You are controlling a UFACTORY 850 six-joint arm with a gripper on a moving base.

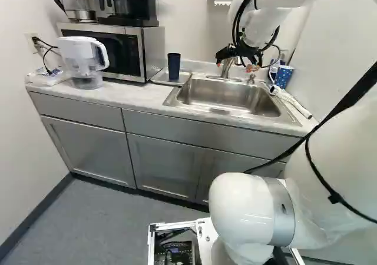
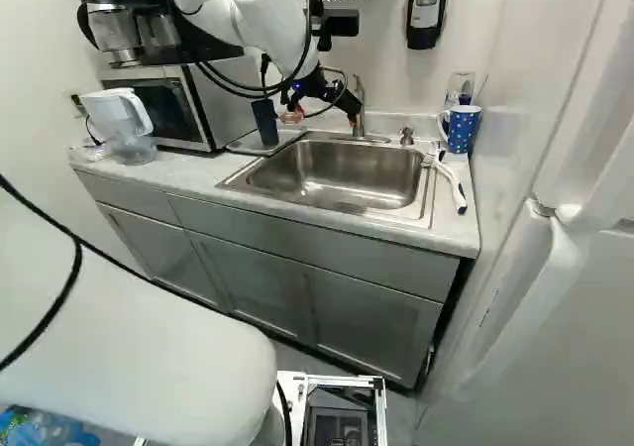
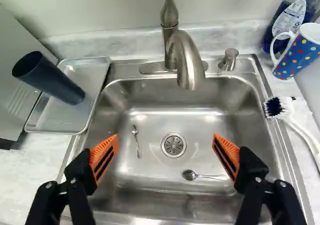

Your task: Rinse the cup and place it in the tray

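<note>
Gripper [image 3: 166, 147] is hanging over the sink [image 3: 172, 105] with its fingers spread and nothing between them, while the dark cup [image 3: 52, 80] is standing upright in the tray [image 3: 60, 116] beside the basin, so the job is looking finished, if that one is the cup meant and its rinse is done. Any sideways sweep toward the tray is risking a clip from an outspread finger and a toppled cup, and a careless rise or forward push is inviting a knock against the faucet [image 3: 187, 60].
</note>
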